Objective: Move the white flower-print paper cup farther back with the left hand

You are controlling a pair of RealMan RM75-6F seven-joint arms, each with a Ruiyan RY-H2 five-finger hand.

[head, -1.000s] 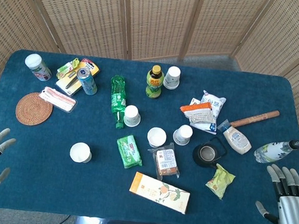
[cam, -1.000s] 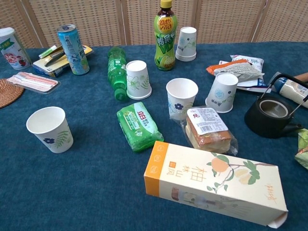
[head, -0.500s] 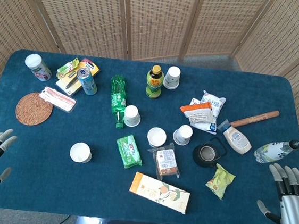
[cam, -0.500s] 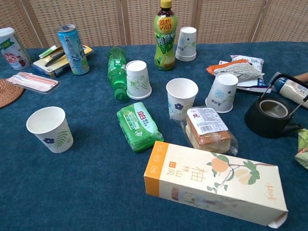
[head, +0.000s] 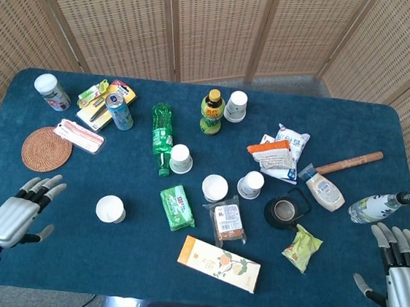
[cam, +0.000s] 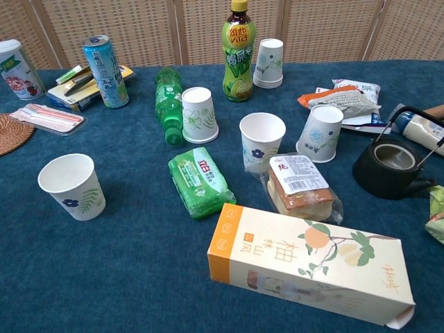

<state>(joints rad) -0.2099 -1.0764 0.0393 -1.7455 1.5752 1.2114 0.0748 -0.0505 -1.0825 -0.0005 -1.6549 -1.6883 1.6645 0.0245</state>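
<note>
A white paper cup with a blue flower and leaf print stands upright and open on the blue table's front left; the chest view shows this cup at the left. My left hand hovers over the table to the left of the cup, fingers spread, holding nothing, about a hand's width away. Over the front right corner, my right hand is also spread and empty. Neither hand appears in the chest view.
Behind the cup lie a woven coaster and a packet of cutlery. A green wipes pack lies to its right. Other flower cups, a green bottle and a long orange box fill the middle.
My left hand has swung in from the table's left edge toward the cup and now sits over the cloth. The right hand has barely shifted. Nothing on the table moved.
</note>
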